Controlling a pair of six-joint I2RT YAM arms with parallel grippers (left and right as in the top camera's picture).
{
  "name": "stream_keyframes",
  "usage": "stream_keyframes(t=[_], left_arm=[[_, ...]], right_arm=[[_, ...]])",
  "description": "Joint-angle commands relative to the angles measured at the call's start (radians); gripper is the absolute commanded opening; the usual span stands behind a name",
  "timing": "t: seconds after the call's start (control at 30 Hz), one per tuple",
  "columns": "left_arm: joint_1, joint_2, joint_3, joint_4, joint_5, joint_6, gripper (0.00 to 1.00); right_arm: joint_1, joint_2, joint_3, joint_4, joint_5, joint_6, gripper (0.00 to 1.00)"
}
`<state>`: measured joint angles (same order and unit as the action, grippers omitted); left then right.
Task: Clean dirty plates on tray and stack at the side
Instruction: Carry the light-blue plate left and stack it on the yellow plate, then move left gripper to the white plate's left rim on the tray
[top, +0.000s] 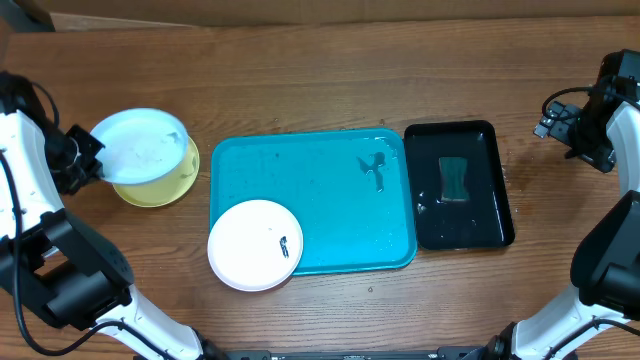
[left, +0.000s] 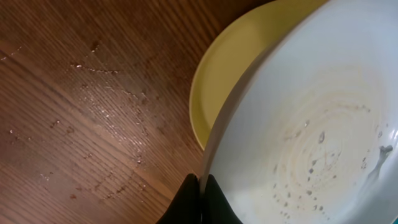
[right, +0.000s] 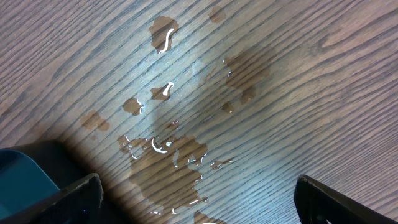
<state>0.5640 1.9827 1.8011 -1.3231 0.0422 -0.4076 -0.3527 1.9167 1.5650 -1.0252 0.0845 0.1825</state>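
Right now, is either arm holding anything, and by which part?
The left gripper grips the blue plate by its rim, over the yellow plate. The right gripper has open jaws, holding nothing.

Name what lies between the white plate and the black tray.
Only the turquoise tray, its floor there with nothing standing on it; the overhead view shows this.

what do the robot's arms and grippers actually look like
The left arm and right arm are both smooth white links joined by bulky black joint housings, with thin black cables looping alongside. The left gripper has black fingers; the right gripper has matching ones. No markings are readable.
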Motion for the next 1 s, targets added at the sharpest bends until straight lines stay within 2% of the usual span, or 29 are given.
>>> stream_keyframes(t=[0.0,0.1,0.3,0.37,0.4,0.43,0.5,0.53,0.57,0.67,0.73,0.83,0.93,0.97], left_arm=[[-0.011,-0.004,-0.05,0.026,-0.075,-0.029,0.04],[-0.018,-0.004,-0.111,0.1,-0.096,-0.038,0.04],[-0.037,-0.004,-0.195,0.212,-0.048,-0.036,0.04],[-0.047,-0.004,-0.208,0.238,-0.049,-0.025,0.08],[-0.049,-0.004,-0.212,0.251,-0.048,-0.017,0.13],[-0.051,-0.004,-0.214,0.257,-0.048,-0.018,0.22],[-0.054,-0.004,-0.215,0.264,-0.042,-0.018,0.62],[-0.055,-0.004,-0.215,0.263,-0.024,-0.017,0.7],[-0.054,-0.004,-0.215,0.256,0.016,-0.011,0.73],[-0.054,-0.004,-0.214,0.218,0.169,0.043,0.76],[-0.055,-0.005,-0.214,0.15,0.24,0.076,0.72],[-0.076,-0.016,-0.214,-0.014,0.273,0.142,0.68],[-0.119,-0.058,-0.217,-0.074,0.262,0.188,0.58],[-0.136,-0.079,-0.219,-0.074,0.262,0.188,0.58]], right_arm=[[0.0,-0.018,0.008,0.003,0.0,0.004,1.0],[0.0,-0.018,0.008,0.003,0.0,0.004,1.0],[0.0,-0.018,0.008,0.003,0.0,0.004,1.0],[0.0,-0.018,0.008,0.003,0.0,0.004,1.0],[0.0,-0.018,0.008,0.003,0.0,0.004,1.0],[0.0,-0.018,0.008,0.003,0.0,0.004,1.0],[0.0,-0.018,0.008,0.003,0.0,0.004,1.0],[0.0,-0.018,0.008,0.003,0.0,0.004,1.0],[0.0,-0.018,0.008,0.003,0.0,0.004,1.0],[0.0,-0.018,0.008,0.003,0.0,0.004,1.0],[0.0,-0.018,0.008,0.003,0.0,0.004,1.0],[0.0,-0.018,0.008,0.003,0.0,0.004,1.0],[0.0,-0.018,0.008,0.003,0.0,0.004,1.0],[0.0,-0.018,0.008,0.003,0.0,0.004,1.0]])
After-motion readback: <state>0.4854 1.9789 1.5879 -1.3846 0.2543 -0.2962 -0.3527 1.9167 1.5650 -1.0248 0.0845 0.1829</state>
